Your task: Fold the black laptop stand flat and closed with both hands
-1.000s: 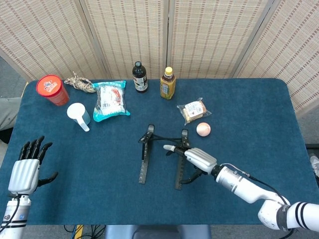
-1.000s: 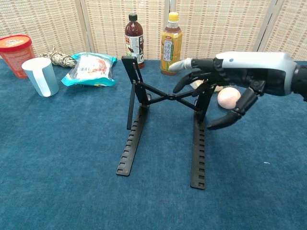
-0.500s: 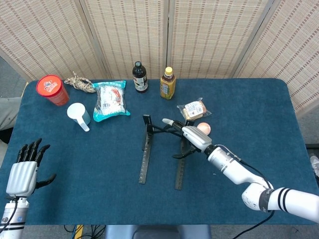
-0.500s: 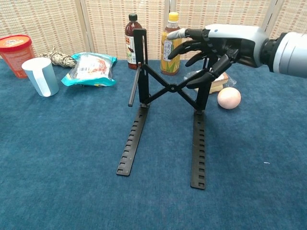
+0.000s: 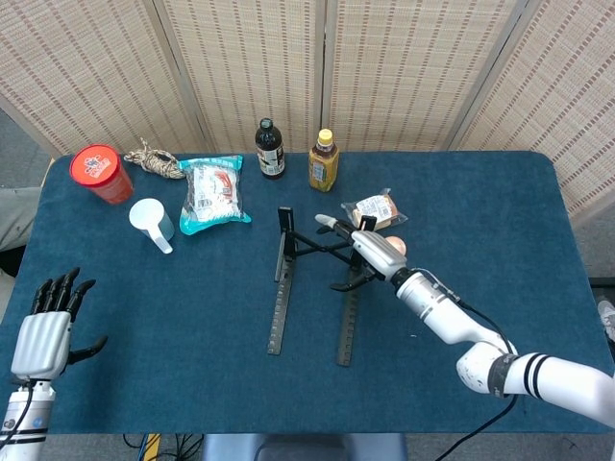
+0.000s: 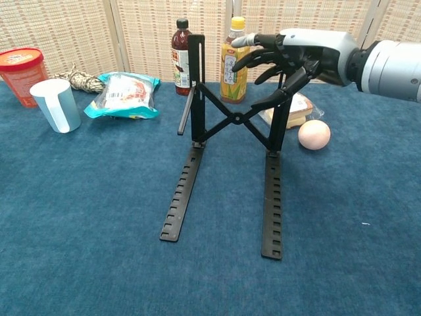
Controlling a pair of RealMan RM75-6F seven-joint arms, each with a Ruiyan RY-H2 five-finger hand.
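The black laptop stand point(image 6: 231, 155) sits mid-table, its two notched rails flat on the blue cloth and its rear uprights raised, joined by a crossed brace. The right hand point(image 6: 289, 58) curls over the top of the right upright; whether its fingers grip it is hard to make out. The left hand point(image 5: 48, 327) hovers at the table's near left edge, fingers spread, holding nothing.
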